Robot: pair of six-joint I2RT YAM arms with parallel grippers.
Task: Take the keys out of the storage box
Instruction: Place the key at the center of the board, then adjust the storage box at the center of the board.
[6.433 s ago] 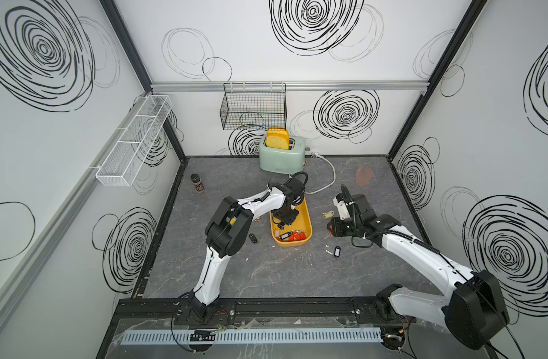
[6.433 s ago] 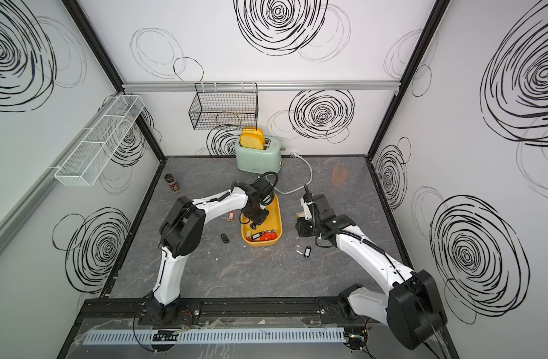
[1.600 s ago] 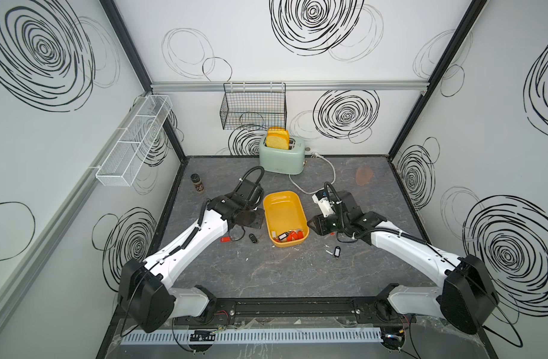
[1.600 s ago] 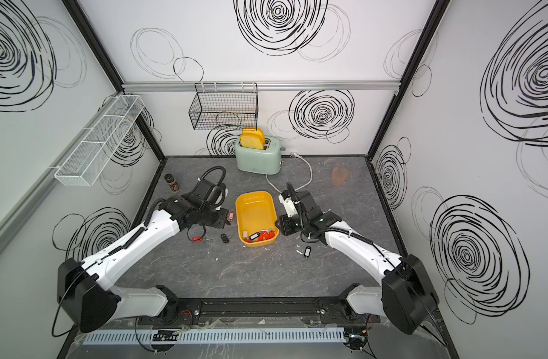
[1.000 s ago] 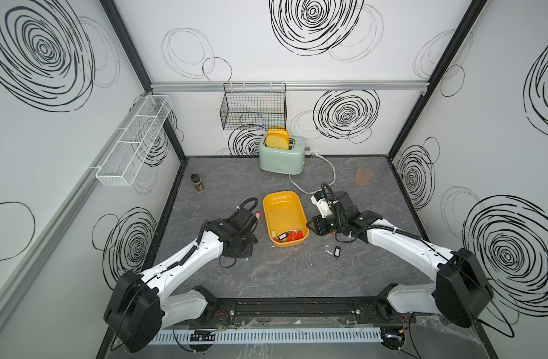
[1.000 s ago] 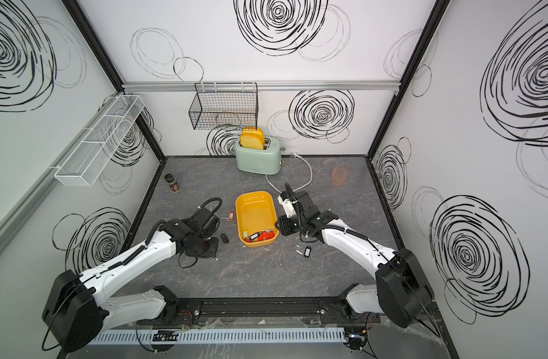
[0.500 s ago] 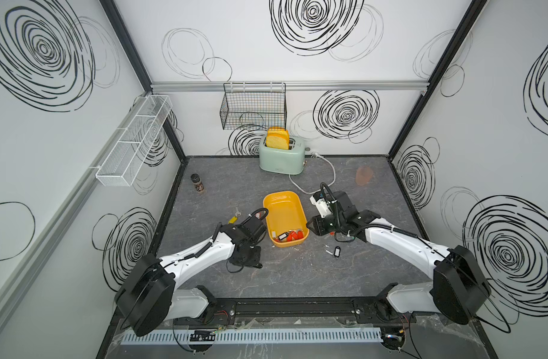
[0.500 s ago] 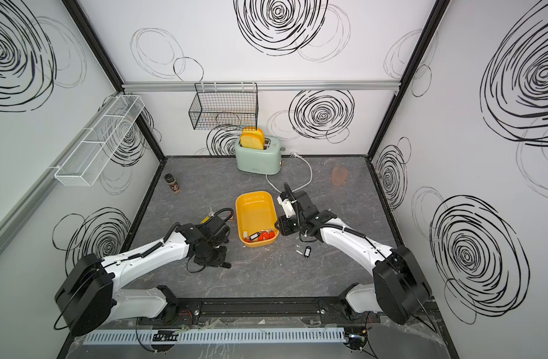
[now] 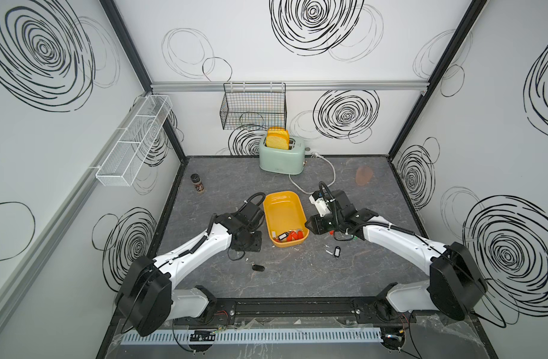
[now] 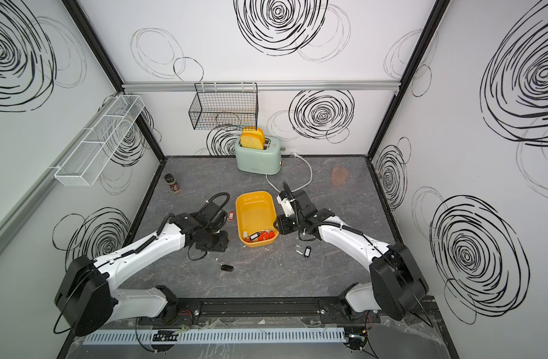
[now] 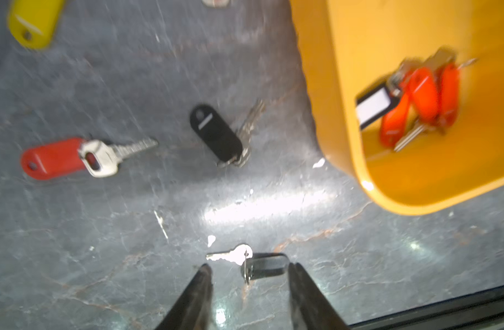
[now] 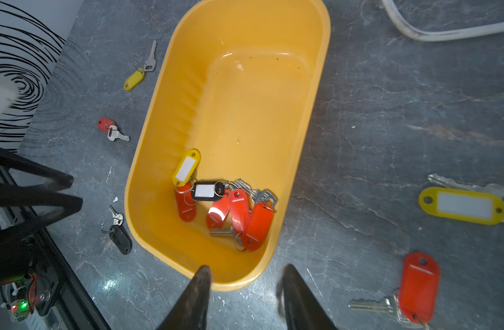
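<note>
The storage box (image 9: 283,205) is a yellow tray at mid-table. Several keys (image 12: 230,208) with red, black and yellow tags are piled at its near end. My left gripper (image 11: 249,267) is open, low over the table left of the box. A dark-tagged key (image 11: 262,265) lies just past its fingertips, touching neither finger; it shows in both top views (image 9: 258,267). A red-tagged key (image 11: 53,157) and a black-tagged one (image 11: 216,137) lie farther out. My right gripper (image 12: 245,268) is open and empty at the box's near right corner.
More keys lie right of the box: a yellow-tagged one (image 12: 463,205), a red-tagged one (image 12: 419,285) and a black-tagged one (image 9: 337,251). At the back stand a green toaster (image 9: 282,158) with its white cord (image 9: 324,177) and a spice jar (image 9: 197,183). The front rail (image 9: 285,306) is close.
My left arm has swung from the box's left side toward the front, and its jaws have opened, leaving the dark-tagged key on the table. My right gripper has moved left, up to the box.
</note>
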